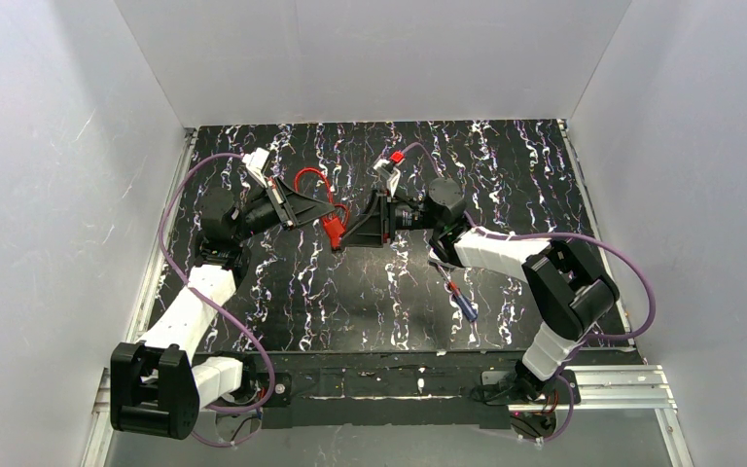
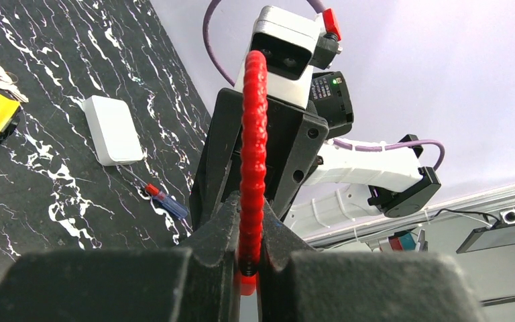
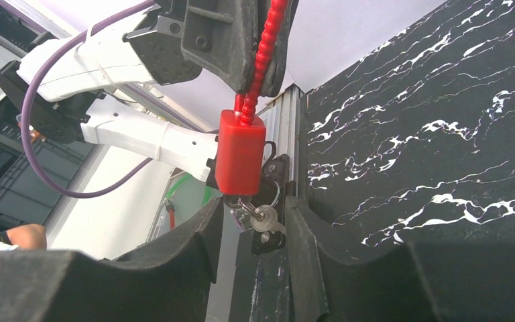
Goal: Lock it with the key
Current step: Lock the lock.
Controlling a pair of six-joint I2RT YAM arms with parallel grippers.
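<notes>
As left gripper (image 2: 249,225) clamps its cable (image 2: 253,134), red padlock (image 3: 240,151) (key (image 3: 265,216) inside gaping right gripper (image 3: 253,225)).

Top camera overlooks the whole desk (image 1: 350,321); both wrist cameras face each other, close on the red padlock (image 3: 240,151).

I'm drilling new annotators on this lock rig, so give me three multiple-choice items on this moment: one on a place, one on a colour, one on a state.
1. Where is the screwdriver? A lying on the table; B leaning on the back wall; C held in the air.
2. The padlock body is: A yellow; B red; C blue.
3. The left gripper is: A wide open; B out of view; C shut on the cable.
Answers: 1 A, it lies flat on the table; 2 B, the right wrist view shows it red; 3 C, the fingers pinch the ribbed cable between them.
</notes>
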